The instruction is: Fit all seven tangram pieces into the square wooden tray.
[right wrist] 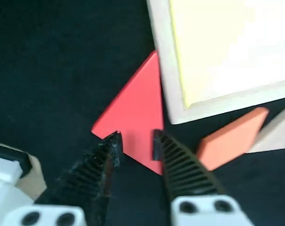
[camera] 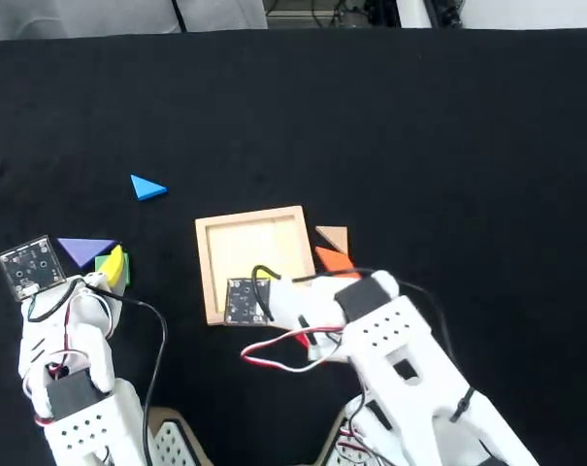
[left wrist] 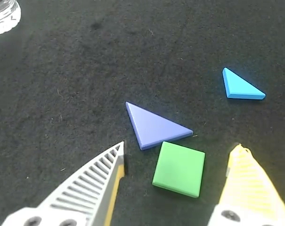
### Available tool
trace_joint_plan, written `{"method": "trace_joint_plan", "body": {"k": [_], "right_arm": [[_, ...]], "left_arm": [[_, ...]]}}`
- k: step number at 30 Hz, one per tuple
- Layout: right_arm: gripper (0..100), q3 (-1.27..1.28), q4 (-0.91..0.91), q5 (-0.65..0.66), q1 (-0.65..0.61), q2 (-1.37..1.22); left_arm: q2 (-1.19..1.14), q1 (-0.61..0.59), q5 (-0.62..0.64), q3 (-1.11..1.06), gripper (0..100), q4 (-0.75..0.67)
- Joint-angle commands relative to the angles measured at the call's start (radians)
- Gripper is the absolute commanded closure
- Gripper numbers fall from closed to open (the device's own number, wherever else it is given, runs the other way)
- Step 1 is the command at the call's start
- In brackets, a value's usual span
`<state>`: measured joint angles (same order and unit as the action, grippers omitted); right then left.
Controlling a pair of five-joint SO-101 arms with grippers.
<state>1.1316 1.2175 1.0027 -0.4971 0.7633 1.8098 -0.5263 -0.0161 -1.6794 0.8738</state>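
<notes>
The counter (camera: 419,136) is black all over, matte like cloth. Beyond its far edge runs a pale strip (camera: 80,17), with dark cables (camera: 356,12) bunched near the middle. A small clear round thing (left wrist: 2,16), ribbed at the rim, sits on the counter.

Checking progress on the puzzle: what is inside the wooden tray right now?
The visible floor of the wooden tray is bare wood, except for a yellow piece lying on it. In the high view the right arm covers the tray's near edge, so that strip cannot be checked there.
</notes>
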Motion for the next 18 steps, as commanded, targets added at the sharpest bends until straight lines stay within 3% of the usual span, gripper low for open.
{"method": "trace_joint_plan", "body": {"k": [1, 13, 18], "right_arm": [[75.6, 0.025, -0.026, -0.028, 0.018, 0.028], [72.8, 0.085, 0.009, -0.028, 0.014, 0.025], [59.6, 0.084, 0.023, -0.032, 0.017, 0.025]], "left_arm": [[0.012, 0.013, 0.000, -0.019, 66, -0.018], [0.011, 0.013, 0.000, -0.019, 66, -0.018], [0.011, 0.013, 0.000, -0.019, 66, -0.018]]}}
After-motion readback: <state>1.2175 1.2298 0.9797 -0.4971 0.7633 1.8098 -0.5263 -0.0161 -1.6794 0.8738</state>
